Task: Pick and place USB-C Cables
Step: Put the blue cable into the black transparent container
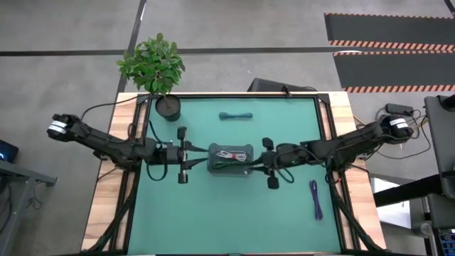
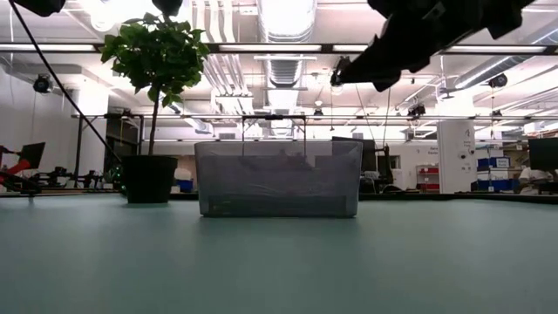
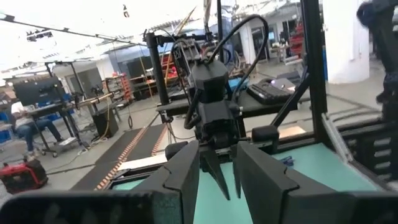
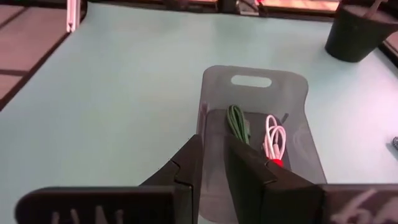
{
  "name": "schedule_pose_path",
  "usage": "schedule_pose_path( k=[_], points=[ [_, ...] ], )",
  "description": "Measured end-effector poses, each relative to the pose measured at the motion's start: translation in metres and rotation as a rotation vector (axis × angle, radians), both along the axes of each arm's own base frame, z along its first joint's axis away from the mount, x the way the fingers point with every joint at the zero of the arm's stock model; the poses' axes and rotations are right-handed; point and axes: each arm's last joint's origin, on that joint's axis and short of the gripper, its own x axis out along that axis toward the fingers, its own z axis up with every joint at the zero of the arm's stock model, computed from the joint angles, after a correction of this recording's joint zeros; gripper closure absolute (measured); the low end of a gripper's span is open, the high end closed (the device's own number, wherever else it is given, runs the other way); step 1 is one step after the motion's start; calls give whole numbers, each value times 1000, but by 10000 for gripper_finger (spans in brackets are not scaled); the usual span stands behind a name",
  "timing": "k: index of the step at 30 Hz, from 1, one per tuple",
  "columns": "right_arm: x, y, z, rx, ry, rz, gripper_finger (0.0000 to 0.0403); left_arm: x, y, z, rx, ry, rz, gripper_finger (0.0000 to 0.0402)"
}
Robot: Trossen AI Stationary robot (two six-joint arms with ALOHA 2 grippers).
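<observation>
A translucent grey bin (image 1: pixel 229 168) stands at the mat's middle; it also shows in the low view (image 2: pixel 279 179). A green cable (image 4: pixel 238 124) and a white cable with red (image 4: pixel 273 138) lie on its floor. A dark teal cable (image 1: pixel 235 116) lies on the mat toward the far edge. A purple-blue cable (image 1: pixel 315 199) lies on the mat at the near right. My left gripper (image 1: pixel 190 154) is open and empty, just left of the bin. My right gripper (image 1: pixel 260 162) is open and empty, raised above the bin's right end (image 4: pixel 213 140).
A potted plant (image 1: pixel 153 67) stands at the mat's far left corner, its pot (image 2: pixel 148 179) left of the bin in the low view. The green mat (image 1: pixel 213 213) shows bare toward the near edge.
</observation>
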Motion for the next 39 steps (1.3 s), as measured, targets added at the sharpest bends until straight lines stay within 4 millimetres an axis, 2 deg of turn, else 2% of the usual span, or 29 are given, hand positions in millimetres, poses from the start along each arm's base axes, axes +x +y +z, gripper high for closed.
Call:
schedule_pose_path(
  k=[12,24,39],
  points=[
    [-15,-3,2,-40,-71,24,349,13,-4,-5,-41,-29,-7,308],
    [-19,-3,9,-101,-136,53,349,52,-11,-5,-32,29,83,308],
    [-54,-10,17,-127,-272,60,349,68,-12,-1,-24,80,120,308]
  ],
)
